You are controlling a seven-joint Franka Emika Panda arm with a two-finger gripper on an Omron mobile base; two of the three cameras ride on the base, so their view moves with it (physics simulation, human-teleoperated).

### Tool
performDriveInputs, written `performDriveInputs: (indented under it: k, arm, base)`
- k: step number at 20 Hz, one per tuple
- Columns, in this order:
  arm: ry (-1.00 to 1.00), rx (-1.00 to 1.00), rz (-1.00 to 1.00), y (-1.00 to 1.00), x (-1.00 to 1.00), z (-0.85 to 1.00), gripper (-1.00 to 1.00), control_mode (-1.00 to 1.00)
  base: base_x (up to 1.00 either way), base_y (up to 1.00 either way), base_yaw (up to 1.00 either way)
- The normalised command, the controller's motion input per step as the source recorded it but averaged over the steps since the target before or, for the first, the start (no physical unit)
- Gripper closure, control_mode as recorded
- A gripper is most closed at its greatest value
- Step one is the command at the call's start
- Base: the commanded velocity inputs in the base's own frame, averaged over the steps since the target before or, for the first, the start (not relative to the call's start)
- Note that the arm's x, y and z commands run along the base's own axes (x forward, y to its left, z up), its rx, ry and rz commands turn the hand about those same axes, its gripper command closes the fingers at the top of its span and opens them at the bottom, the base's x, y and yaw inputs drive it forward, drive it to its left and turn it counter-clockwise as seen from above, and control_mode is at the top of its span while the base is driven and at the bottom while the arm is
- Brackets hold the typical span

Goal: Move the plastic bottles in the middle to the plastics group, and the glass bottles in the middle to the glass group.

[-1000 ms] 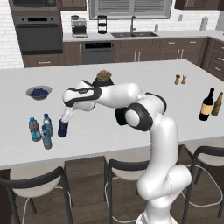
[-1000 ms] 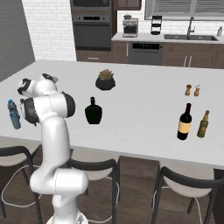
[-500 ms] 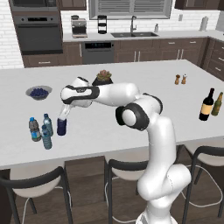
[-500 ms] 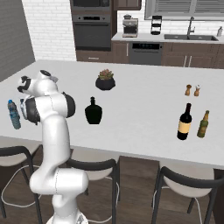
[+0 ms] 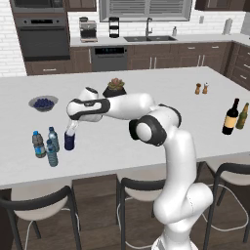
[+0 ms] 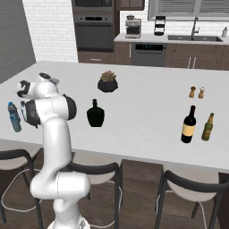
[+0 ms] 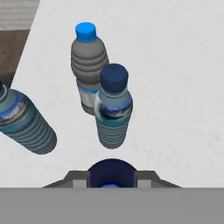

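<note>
You are looking at the white arm reaching out over the left part of the pale grey island counter [image 5: 146,146], with the two-finger gripper [image 5: 71,131] pointing down over the opaque dark navy blue plastic bottle [image 5: 69,141]. The fingers are sitting closed around the top of that bottle, and in the hand view its round navy top [image 7: 110,171] is showing squeezed between the two dark finger tips. From the left base view the navy bottle is standing upright with its base at the counter; you cannot tell whether it is touching the surface or just above it.

Just to the left of it three clear water bottles are standing close together: the stout grey one with a bright blue cap [image 5: 37,144] [image 7: 89,65], the blue-labelled one with a dark blue cap [image 5: 53,138] [image 7: 113,107], and another blue-labelled ribbed one [image 5: 52,154] [image 7: 24,122]. The navy bottle is sitting just beside this cluster, not touching it.

The squat black glass bottle with a round belly and narrow neck [image 6: 95,114] is standing upright in the middle of the counter, well apart from everything else. At the far right the tall dark wine bottle with a cream label [image 5: 230,117] [image 6: 188,125] and the slim olive-green bottle [image 5: 242,116] [image 6: 207,127] are standing side by side.
</note>
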Motion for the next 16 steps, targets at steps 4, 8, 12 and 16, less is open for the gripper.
performDriveInputs:
  k: [4,8,12,16]
  arm:
    - [0.00,-0.04,0.00,0.00,0.00,-0.09,1.00,-1.00]
    - [0.00,-0.01,0.00,0.01,0.00,-0.24,1.00,-1.00]
    - [0.00,0.00,0.00,0.00,0.00,-0.29,1.00,-1.00]
    - [0.00,0.00,0.00,0.02,0.00,-0.15,1.00,-1.00]
  base:
    - [0.00,0.00,0.00]
    - [0.00,0.00,0.00]
    - [0.00,0.00,0.00]
    - [0.00,0.00,0.00]
